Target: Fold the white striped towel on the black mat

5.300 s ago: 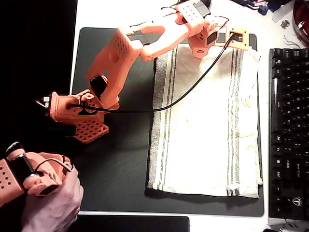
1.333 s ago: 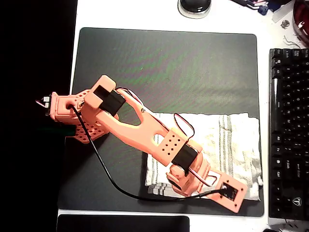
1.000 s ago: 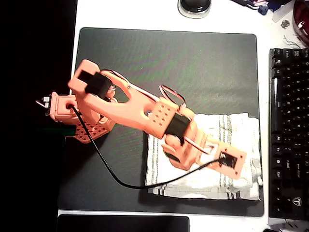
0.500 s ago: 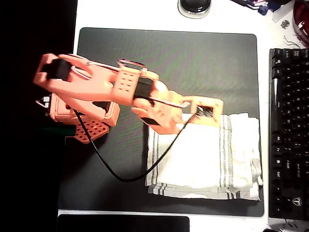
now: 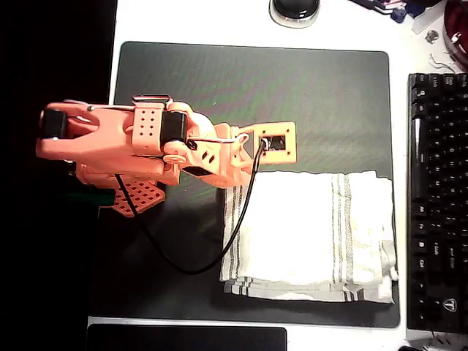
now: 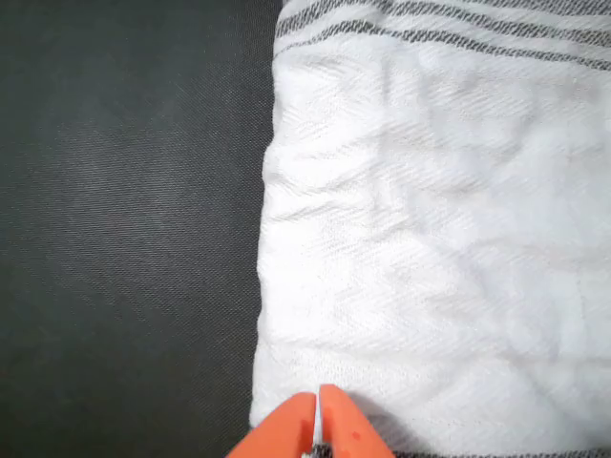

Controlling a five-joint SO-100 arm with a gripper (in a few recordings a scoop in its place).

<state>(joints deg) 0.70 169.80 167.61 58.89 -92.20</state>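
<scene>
The white striped towel lies folded in half on the lower right part of the black mat, with grey stripe groups near its left and right sides. My orange gripper hovers over the towel's far edge near its left corner, under the wrist camera mount. In the wrist view the towel fills the right side and the mat the left. There the gripper is shut, its fingertips pressed together with nothing between them, just above the towel's edge.
A black keyboard runs along the right side of the mat. A mouse sits beyond the mat's far edge. The arm's base stands on the mat's left side, and its black cable loops over the mat. A smaller dark pad lies in front.
The towel went from spread out to folded in half toward the front. The arm has since swung from the towel's front edge back to its far left corner, leaving the towel lying flat.
</scene>
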